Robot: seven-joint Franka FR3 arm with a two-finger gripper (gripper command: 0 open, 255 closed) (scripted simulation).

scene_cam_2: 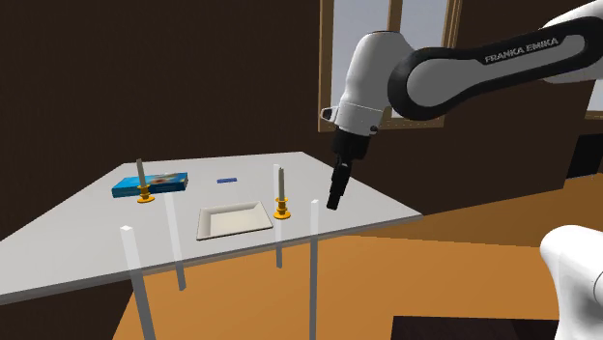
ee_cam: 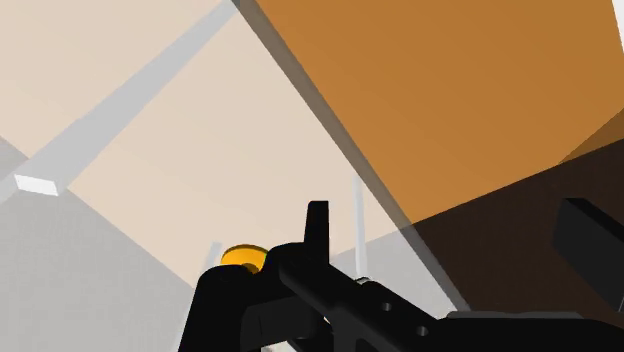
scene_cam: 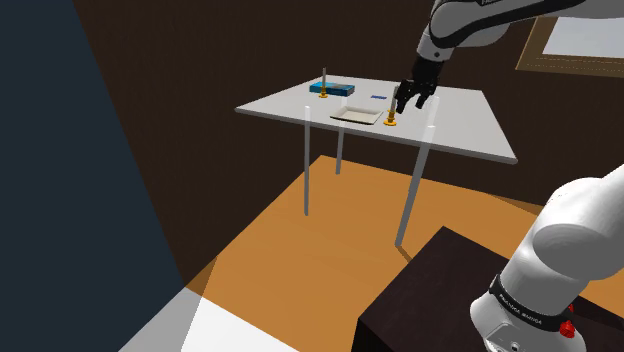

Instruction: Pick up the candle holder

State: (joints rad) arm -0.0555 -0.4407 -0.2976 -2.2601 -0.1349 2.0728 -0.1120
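Pale table, orange candle holder, grey candle

The arm wears glossy white rounded shells with black bands at its joints; one band carries FRANKA EMIKA (white capitals). A red stud marks a lower ring. The gripper is all black.

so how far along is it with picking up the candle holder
Approach looks nearly done: the tool hangs low over the table, beside the candle holder next to the white tray. Nothing is in hand: that candle holder stands upright on the tabletop, apart from the tool. Left: line up on it, grasp, lift. The second candle holder by the blue box stands untouched.
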